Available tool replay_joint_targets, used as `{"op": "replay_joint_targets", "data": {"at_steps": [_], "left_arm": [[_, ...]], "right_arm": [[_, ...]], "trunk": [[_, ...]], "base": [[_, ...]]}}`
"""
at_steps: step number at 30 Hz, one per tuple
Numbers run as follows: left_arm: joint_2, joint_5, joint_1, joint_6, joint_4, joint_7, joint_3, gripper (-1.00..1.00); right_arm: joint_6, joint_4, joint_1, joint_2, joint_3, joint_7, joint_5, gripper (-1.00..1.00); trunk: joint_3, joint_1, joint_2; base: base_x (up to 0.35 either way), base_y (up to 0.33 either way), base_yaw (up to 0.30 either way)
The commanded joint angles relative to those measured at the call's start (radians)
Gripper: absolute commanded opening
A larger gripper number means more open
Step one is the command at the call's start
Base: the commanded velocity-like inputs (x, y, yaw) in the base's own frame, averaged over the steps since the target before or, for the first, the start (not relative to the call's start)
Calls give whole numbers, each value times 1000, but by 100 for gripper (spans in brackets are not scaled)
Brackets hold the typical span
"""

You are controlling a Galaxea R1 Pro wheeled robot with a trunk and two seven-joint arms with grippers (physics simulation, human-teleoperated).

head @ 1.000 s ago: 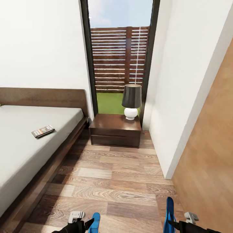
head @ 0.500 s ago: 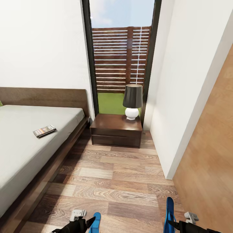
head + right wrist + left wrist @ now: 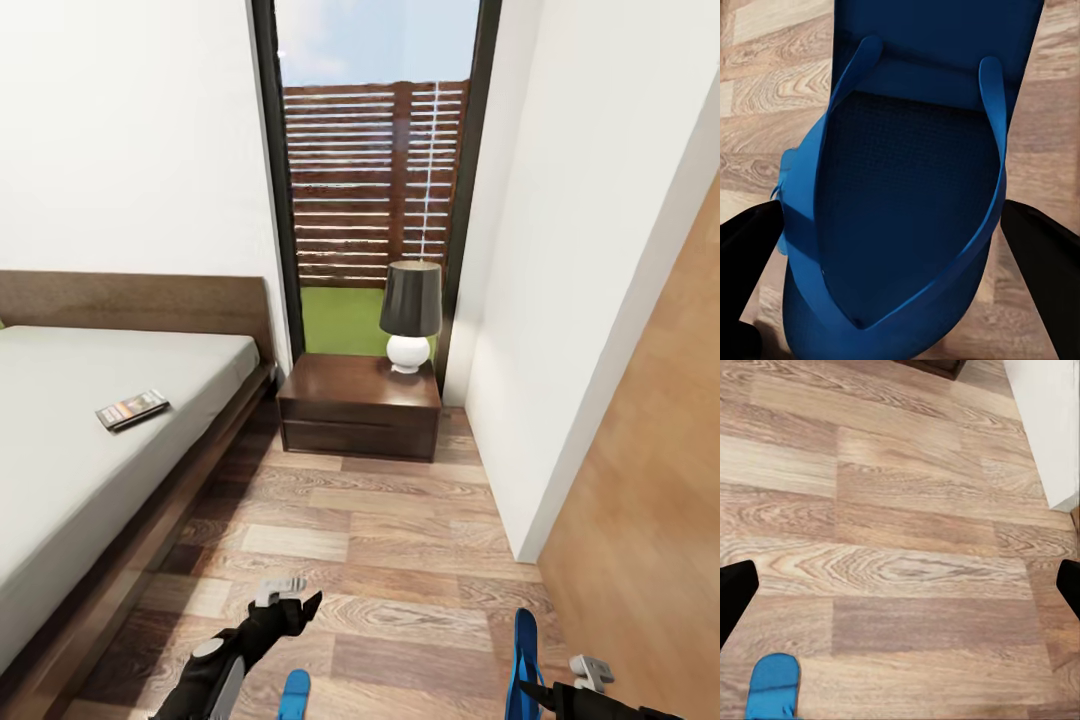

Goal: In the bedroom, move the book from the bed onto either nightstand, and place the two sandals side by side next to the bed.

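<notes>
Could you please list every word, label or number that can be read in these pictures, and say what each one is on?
None can be read.
The book lying on the bed has pale marks and an orange band on its dark cover, too small and blurred to read.
The blue sandals, the lamp and the nightstand bear no lettering that shows.

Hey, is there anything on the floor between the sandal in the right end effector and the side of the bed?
Yes, the other blue sandal. The sandal in the right end effector faces wood floor with that other sandal on it, up to the bed. The other sandal lies near the left end effector.
</notes>
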Motion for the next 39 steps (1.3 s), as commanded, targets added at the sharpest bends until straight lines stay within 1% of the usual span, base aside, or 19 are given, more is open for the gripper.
{"op": "replay_joint_targets", "data": {"at_steps": [1, 2, 3, 4, 5, 7, 9, 13, 14, 18, 20, 21, 29, 39], "left_arm": [[-4, 10, -7, 11, -7, 18, -31, 100], [-6, 10, -11, 12, -9, 29, -45, 100], [-13, 10, -23, 13, -12, 52, -68, 100], [-18, 10, -30, 14, -13, 65, -76, 100], [-28, 11, -40, 17, -15, 89, -90, 100], [-40, 11, -53, 29, -16, 127, -103, 100], [-42, 11, -57, 38, -15, 141, -108, 100], [-42, 11, -59, 44, -12, 151, -110, 100], [-31, 13, -60, 45, -8, 153, -111, 100], [-12, 14, -55, 43, -6, 153, -111, 100], [-7, 15, -54, 42, -6, 152, -111, 100], [1, 16, -52, 42, -6, 152, -110, 100], [7, 17, -51, 42, -6, 152, -108, 100], [6, 17, -51, 45, -7, 152, -108, 100]], "right_arm": [[10, -1, 0, -1, 3, 2, -10, -100], [10, -1, 0, -1, 3, 2, -10, -100], [10, -1, 0, -1, 3, 2, -11, -100], [10, -1, 0, -1, 3, 2, -10, -100], [10, -1, 0, -1, 3, 2, -10, -100], [10, -1, 0, -1, 3, 2, -11, -100], [10, -1, 0, -1, 3, 2, -11, -100], [10, -1, -1, -1, 3, 2, -11, -100], [10, -1, 0, -1, 3, 2, -11, -100], [10, -1, -1, -1, 3, 2, -11, -100], [10, -1, 0, -1, 3, 2, -11, -100], [10, -1, 0, -1, 3, 2, -11, -100], [10, -1, 0, -1, 3, 1, -11, -100], [10, -1, 0, -1, 2, 2, -11, -100]], "trunk": [[-1, 0, 0], [-1, 0, 0], [-1, 0, 0], [-1, 0, 0], [-1, 0, 0], [-1, 0, 0], [-1, 0, 0], [-1, 0, 0], [-1, 0, 0], [-1, 0, 0], [-1, 0, 0], [-1, 0, 0], [-1, 0, 0], [-1, 0, 0]], "base": [[166, 0, 0], [169, 0, 0], [173, 0, 0], [174, 0, 0], [166, 0, 0], [124, 0, 0], [69, 0, 0], [28, 0, 0], [5, 0, 0], [3, 0, 0], [1, 0, 0], [0, 0, 0], [0, 0, 0], [0, 0, 0]]}}
